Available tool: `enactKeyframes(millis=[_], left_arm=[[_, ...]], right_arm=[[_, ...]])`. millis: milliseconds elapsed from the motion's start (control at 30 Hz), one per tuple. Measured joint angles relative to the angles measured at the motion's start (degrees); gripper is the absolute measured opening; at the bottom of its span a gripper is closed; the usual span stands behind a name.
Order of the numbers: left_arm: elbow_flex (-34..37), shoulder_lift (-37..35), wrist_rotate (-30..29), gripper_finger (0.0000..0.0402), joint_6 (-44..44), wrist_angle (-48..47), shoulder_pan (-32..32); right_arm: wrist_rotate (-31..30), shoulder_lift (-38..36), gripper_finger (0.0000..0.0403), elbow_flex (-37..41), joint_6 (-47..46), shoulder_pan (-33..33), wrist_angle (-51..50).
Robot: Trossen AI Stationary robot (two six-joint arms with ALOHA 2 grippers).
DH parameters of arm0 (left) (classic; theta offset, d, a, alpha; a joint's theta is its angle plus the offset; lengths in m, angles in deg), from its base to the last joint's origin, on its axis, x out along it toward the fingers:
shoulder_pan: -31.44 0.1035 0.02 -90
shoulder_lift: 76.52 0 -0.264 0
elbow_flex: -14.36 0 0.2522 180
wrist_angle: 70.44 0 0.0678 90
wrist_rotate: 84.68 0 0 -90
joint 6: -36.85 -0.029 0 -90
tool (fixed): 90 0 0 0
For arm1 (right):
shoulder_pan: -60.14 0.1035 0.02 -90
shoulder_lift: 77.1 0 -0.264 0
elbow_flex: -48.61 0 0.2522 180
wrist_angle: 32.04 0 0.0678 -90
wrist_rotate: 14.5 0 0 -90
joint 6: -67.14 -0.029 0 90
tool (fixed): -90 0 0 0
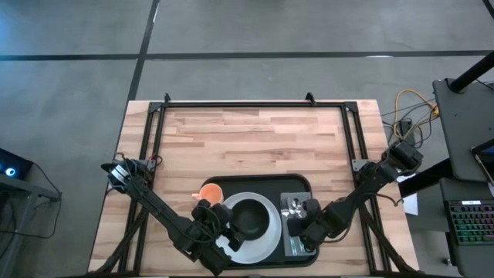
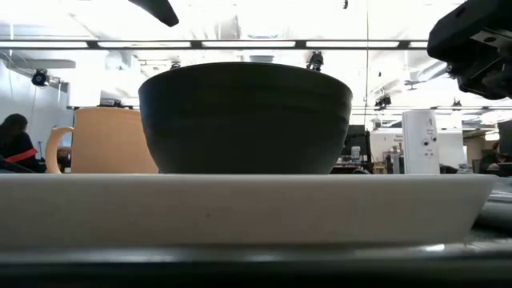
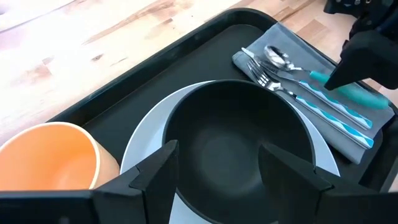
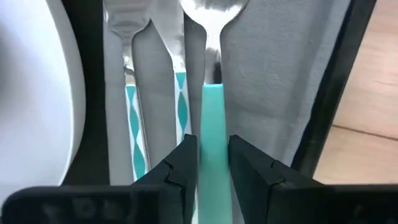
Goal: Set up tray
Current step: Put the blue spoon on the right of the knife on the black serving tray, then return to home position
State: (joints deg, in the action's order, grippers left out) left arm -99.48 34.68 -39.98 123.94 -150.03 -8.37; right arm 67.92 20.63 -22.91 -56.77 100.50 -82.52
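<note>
Both arms reach inward and low; the left hand is spread open, the right hand pinched closed.

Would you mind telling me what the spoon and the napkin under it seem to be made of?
The spoon has a shiny silver bowl that looks like polished metal, with bright reflections on it, and an opaque, matte teal handle, probably plastic. The right gripper is closed on that handle. The napkin looks like grey woven cloth: a fine weave texture shows, with no gloss.
</note>
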Motion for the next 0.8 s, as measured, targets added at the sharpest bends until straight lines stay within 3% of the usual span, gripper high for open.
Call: enactKeyframes(millis=[400, 533, 700, 800], left_arm=[[0.0, 0.0, 0.0, 0.0199, 0.0, 0.0, 0.0], [0.0, 0.0, 0.0, 0.0199, 0.0, -0.1, 0.0], [0.0, -0.4, 0.6, 0.0199, -1.6, -0.2, 0.0], [0.0, -1.3, 3.8, 0.0199, -1.2, -0.1, 0.0]], right_arm=[[-2.0, -1.0, 0.0129, -1.6, 3.8, 0.0, 0.0], [-7.5, -2.8, 0.0134, -3.5, 11.8, -0.5, -1.8], [-6.1, -5.9, 0.0131, -7.1, 27.9, -1.6, -6.7], [-6.5, -8.4, 0.0127, -10.1, 32.1, -2.5, -12.2]])
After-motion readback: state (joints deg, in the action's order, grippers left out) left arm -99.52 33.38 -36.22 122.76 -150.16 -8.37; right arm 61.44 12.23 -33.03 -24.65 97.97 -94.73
